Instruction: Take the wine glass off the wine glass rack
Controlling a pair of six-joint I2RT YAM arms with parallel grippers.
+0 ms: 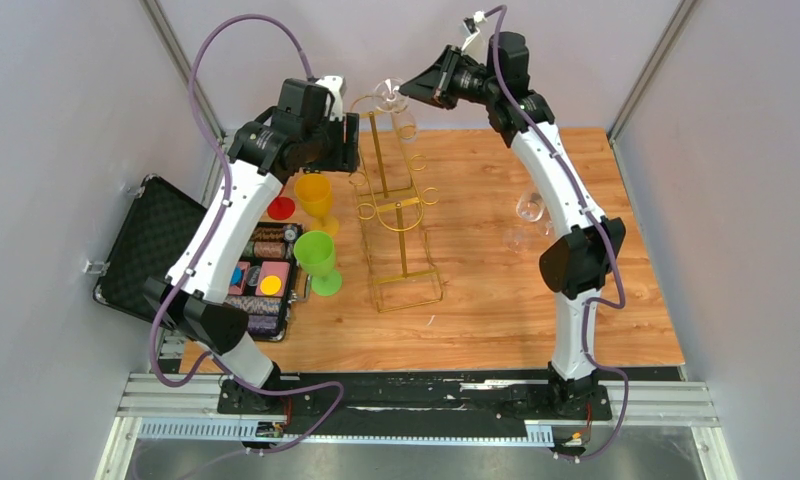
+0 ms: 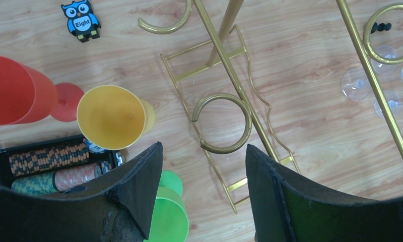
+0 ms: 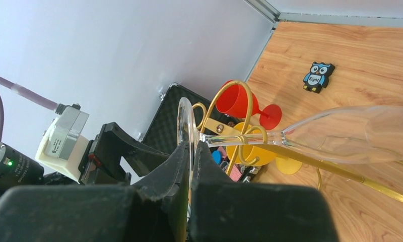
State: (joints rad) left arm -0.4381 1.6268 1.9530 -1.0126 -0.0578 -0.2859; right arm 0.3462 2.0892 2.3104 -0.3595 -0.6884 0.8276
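Wood table [image 1: 496,290], walled on three sides. Two arms: the left arm [image 1: 211,240] reaches toward 12 o'clock, and the right arm [image 1: 566,200] bends over toward 11.

One black case [image 1: 146,245] lies open at the table's 9 o'clock edge.

One wine glass rack [image 1: 401,215], gold wire, stands mid-table with its post upright, curled loop arms and a rectangular base.

Right gripper [image 3: 190,148] is at the rack's top, 12 o'clock. It is clamped tight on the disc foot of the wine glass [image 3: 350,136], and the foot's rim sits between the fingers [image 3: 209,176]. The glass is not off yet: its stem hangs in a top loop of the rack, upside down, with the bowl pointing away from the gripper.

Left gripper [image 2: 203,148] hangs at 9 o'clock of the rack top. Its jaws are spread wide with nothing in them and touch nothing. Its wrist view looks down on a loop and the rack base.

Three plastic goblets sit at 9 o'clock of the rack: red [image 2: 13,91], yellow [image 1: 314,192] and green [image 1: 316,252].

Clear glasses [image 1: 529,207] are on the table at 3 o'clock of the rack, by the right arm. At least two, exact count unclear.

One owl tag [image 3: 319,76], blue, flat on the wood, reads "Eight".

Poker chips [image 2: 48,156] lie in rows inside the case. No count possible and no readable print.
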